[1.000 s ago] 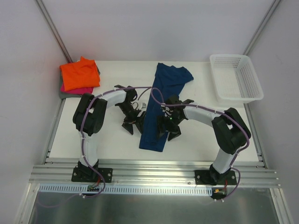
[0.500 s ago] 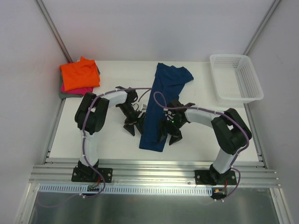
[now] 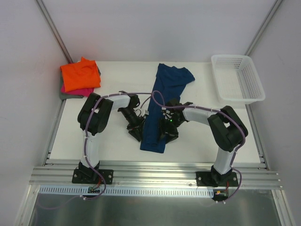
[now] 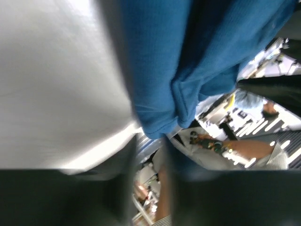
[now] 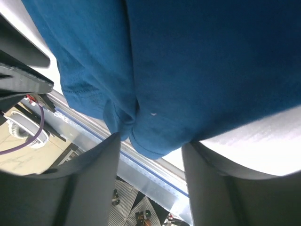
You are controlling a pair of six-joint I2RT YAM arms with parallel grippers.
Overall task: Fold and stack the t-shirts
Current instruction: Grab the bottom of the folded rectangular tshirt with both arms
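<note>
Both grippers have slid toward the near hem of the navy t-shirt (image 3: 162, 96), which lies folded in a long strip in the middle of the table (image 3: 115, 147). Our right gripper (image 3: 168, 133) straddles that hem with its jaws apart, while the left gripper (image 3: 136, 133) has almost closed. The cloth is limp and light, so we'd pinch both hem corners.

Navy t-shirt (image 3: 162, 101), orange t-shirt (image 3: 81, 74), white lattice basket (image 3: 230, 56).

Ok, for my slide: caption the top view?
Left claw and right claw flank a long navy blue cloth t-shirt.
</note>
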